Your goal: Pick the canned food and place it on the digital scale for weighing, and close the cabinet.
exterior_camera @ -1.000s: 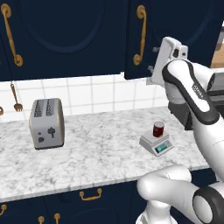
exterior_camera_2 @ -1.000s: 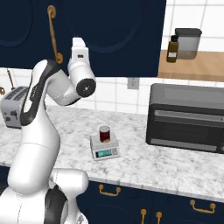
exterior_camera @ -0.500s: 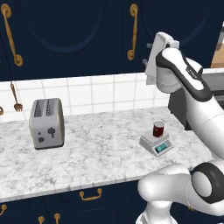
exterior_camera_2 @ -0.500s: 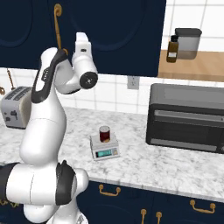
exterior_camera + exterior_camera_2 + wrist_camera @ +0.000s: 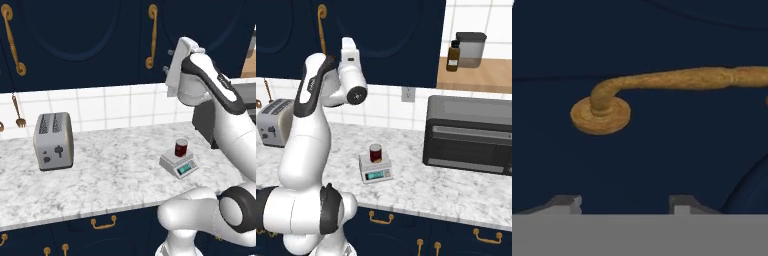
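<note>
**Can resting on scale, open gripper up at cabinet door**

Canned food (image 5: 181, 148) is sitting upright on the flat platform of the digital scale (image 5: 178, 165), which is standing on the marble counter (image 5: 115, 175) toward its near edge, with its teal display facing forward. In the right base view the same can (image 5: 375, 153) is standing on the scale (image 5: 375, 169), to the left of a dark toaster oven (image 5: 471, 134) that is sitting further back against the tiled wall.

The arm is reaching up and away from the counter, holding the gripper (image 5: 172, 60) high in front of the navy cabinet (image 5: 90, 40), just right of a vertical brass handle (image 5: 150, 37). The jaws are standing open, and nothing is showing between them. In the hand view the two fingertips (image 5: 564, 204) are rising at the bottom, close against the dark door panel, while the round base and curved stem of the brass handle (image 5: 662, 86) are lying just above them, apart from the tips. The door is looking flush with its neighbours in both base views.

Far to the left on the counter a grey toaster (image 5: 53, 140) is standing, well apart from the scale. On the wooden shelf at the upper right of the right base view, a brown bottle (image 5: 453, 56) is standing beside a dark-lidded container (image 5: 470, 49).
</note>
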